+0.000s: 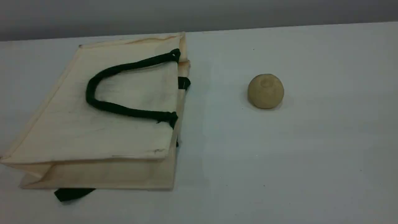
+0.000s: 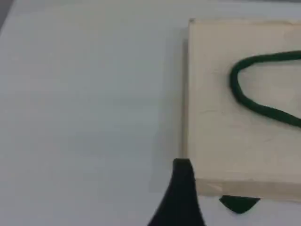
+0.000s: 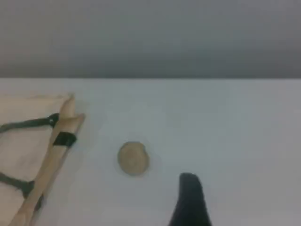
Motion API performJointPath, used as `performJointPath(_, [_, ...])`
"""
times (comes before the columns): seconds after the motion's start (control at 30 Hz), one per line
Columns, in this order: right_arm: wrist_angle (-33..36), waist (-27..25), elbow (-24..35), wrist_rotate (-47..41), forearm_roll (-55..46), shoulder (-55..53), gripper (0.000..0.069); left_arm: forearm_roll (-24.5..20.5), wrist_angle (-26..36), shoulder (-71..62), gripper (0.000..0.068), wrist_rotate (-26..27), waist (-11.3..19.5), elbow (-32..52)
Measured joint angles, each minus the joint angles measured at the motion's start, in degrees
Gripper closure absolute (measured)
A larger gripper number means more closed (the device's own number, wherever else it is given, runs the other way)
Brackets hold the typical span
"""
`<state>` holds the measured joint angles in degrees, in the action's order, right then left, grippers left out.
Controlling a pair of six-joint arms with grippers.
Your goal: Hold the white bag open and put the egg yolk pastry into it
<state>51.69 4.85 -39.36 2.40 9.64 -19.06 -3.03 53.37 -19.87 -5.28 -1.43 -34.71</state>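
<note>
The white bag [image 1: 93, 124] lies flat on its side at the table's left, its mouth facing right toward the egg yolk pastry [image 1: 265, 91]. One dark green handle [image 1: 102, 104] is folded back over the top panel. In the left wrist view, a dark fingertip [image 2: 182, 181] of my left gripper hangs by the near corner of the bag [image 2: 221, 122]. The right wrist view shows a dark fingertip [image 3: 189, 197] just right of and nearer than the pastry [image 3: 133, 158], not touching it. Neither gripper holds anything. No arm appears in the scene view.
A second green strap [image 1: 73, 193] pokes out from under the bag's near edge. The white table [image 1: 311, 155] stretches to the right and front of the pastry. Its far edge meets a grey wall [image 1: 248, 12].
</note>
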Motion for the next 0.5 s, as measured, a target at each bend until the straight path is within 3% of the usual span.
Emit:
performJointPath(0.2, [-3.0, 0.0, -5.1, 0.8, 4.6, -14.2, 0.0209, 0.0, -3.9, -16.3, 0.0113, -1.3, 0.1, -4.9])
performJointPath(0.5, [-13.2, 0.0, -5.3, 5.2, 8.3, -27.2, 0.0209, 0.0, -12.8, -40.4, 0.0113, -1.4, 0.1, -12.1])
